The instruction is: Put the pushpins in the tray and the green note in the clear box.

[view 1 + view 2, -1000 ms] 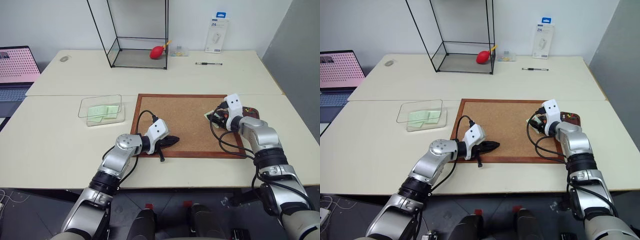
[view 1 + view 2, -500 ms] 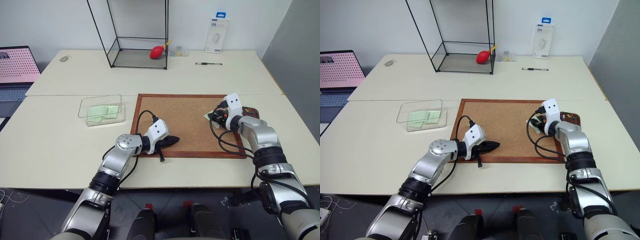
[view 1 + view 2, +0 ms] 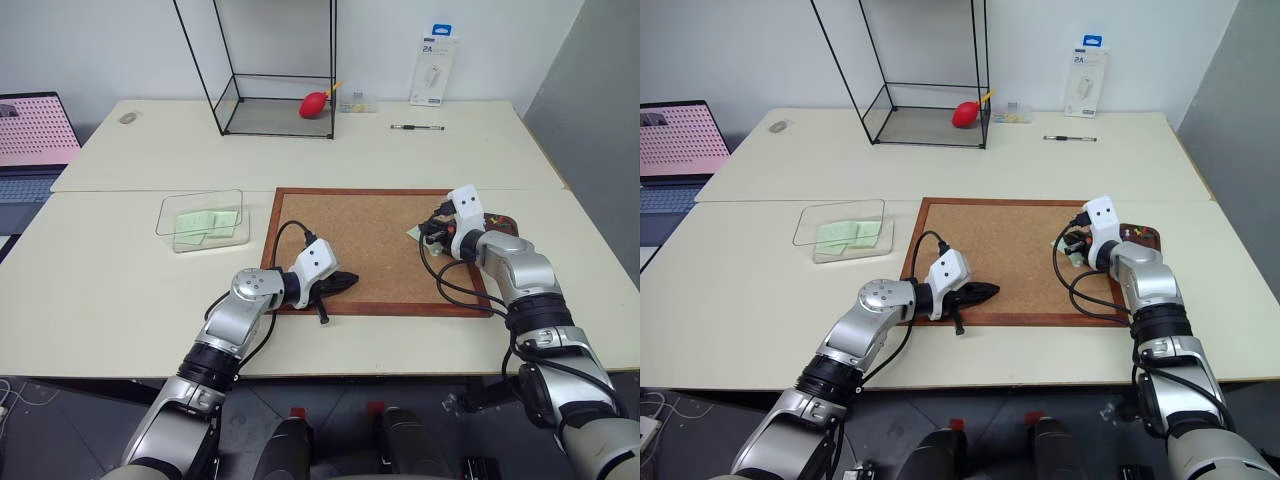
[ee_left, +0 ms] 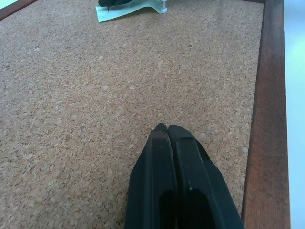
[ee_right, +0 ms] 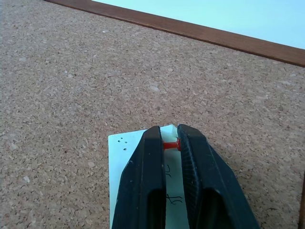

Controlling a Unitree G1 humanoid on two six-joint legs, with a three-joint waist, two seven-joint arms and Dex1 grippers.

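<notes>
Pushpin (image 5: 170,145), red, lying crosswise between the right gripper's (image 5: 166,135) clenched fingers over the green note (image 5: 116,181) near the cork board's (image 3: 370,235) right edge; left gripper (image 4: 167,128) clenched empty; clear box (image 3: 202,219) holds green slips.

Head pair overhead; wrist views close.

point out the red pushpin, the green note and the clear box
red pushpin (image 5: 170,145): right wrist view, its red head between the fingers
green note (image 5: 125,179): right wrist view, bare paper beside the finger
clear box (image 3: 165,213): left eye view, its near-left wall
</notes>
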